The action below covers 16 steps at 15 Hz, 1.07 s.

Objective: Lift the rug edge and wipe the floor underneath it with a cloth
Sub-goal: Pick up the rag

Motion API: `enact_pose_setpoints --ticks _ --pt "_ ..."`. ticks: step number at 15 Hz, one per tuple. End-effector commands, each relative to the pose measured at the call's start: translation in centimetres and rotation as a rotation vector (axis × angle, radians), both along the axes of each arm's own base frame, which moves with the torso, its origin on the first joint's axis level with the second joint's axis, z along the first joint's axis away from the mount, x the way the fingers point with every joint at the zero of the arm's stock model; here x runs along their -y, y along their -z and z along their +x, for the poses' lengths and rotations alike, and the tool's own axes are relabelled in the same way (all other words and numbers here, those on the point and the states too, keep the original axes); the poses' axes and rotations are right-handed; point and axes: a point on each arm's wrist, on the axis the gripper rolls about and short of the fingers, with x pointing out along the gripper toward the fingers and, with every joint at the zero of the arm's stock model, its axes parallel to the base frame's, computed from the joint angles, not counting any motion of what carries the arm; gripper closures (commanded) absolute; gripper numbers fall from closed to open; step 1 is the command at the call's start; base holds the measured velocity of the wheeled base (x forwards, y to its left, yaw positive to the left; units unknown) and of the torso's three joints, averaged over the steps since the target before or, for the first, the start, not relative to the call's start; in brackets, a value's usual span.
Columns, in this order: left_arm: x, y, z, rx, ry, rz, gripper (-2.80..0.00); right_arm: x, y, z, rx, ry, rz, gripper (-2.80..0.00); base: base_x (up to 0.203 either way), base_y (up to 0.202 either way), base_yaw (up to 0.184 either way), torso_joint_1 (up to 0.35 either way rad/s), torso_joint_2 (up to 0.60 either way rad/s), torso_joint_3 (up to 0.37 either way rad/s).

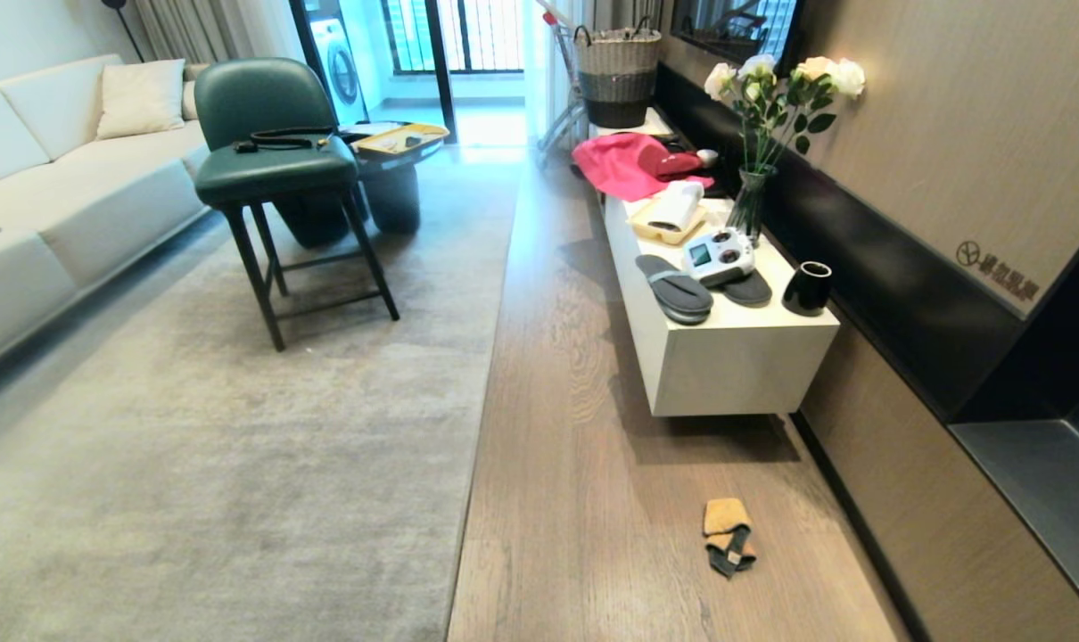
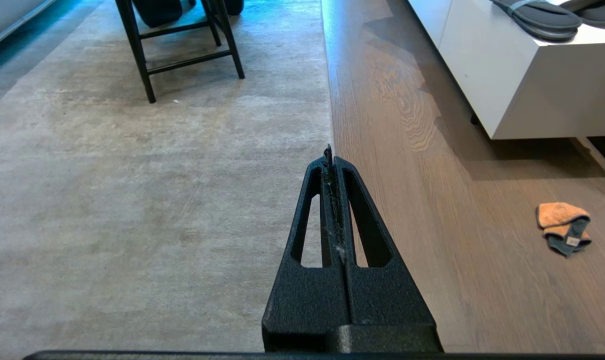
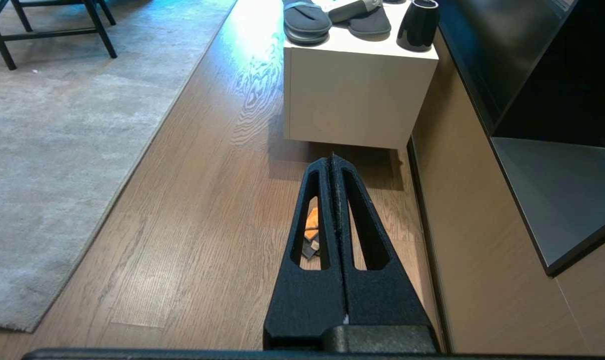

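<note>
1. One cloth (image 1: 728,535) lies crumpled on the floor (image 1: 593,499), between the rug edge (image 1: 486,374) and the wall, nearer the wall, just in front of the bench (image 1: 736,357). It touches neither.
2. One rug (image 1: 236,446) lies flat; its straight edge runs along the bare planks.
3. On the bench: two grey slippers (image 1: 675,287), one black cup (image 1: 807,288) at the near corner, one white device (image 1: 720,256), one vase of white roses (image 1: 753,201), and one pink fabric (image 1: 624,165) at the far end.
4. One green chair (image 1: 276,169) stands on the rug; one sofa (image 1: 49,196) is to its left.
5. Neither arm shows in the head view. The left wrist view shows the left tool (image 2: 332,155) fully closed on nothing, over the rug edge. The right wrist view shows the right tool (image 3: 332,160) likewise closed and empty, with the cloth partly hidden behind its fingers (image 3: 307,210).
6. Only the right wrist view shows the rug's near corner. Only the head view shows a wall logo, its writing unreadable.
</note>
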Motion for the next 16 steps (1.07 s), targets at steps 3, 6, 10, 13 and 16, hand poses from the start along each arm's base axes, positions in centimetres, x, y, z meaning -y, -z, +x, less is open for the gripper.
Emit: enact_pose_setpoints --ticks 3,6,10,13,16 --pt "0.0 0.01 0.0 -0.001 0.0 0.001 0.0 0.0 0.01 0.01 -0.003 -0.001 -0.001 0.0 0.0 0.0 0.0 0.0 0.0 0.0" --pt "0.0 0.01 0.0 -0.001 0.0 0.0 0.0 0.0 0.0 0.01 -0.001 -0.001 -0.001 0.0 0.0 0.0 0.0 0.0 0.0 0.0" --pt "0.0 0.01 0.0 -0.001 0.0 0.0 0.0 0.0 0.0 0.01 -0.001 -0.003 -0.003 0.0 0.0 0.0 0.0 0.007 0.06 0.07" --pt "0.0 0.01 0.0 -0.001 0.0 0.0 0.0 0.0 0.0 0.01 -0.001 -0.003 -0.003 0.0 0.0 0.0 0.0 0.005 0.04 0.042" --pt "0.0 0.01 0.0 -0.001 0.0 0.0 0.0 0.0 0.0 0.01 -0.001 -0.003 -0.003 0.0 0.0 0.0 0.0 0.0 0.0 0.0"
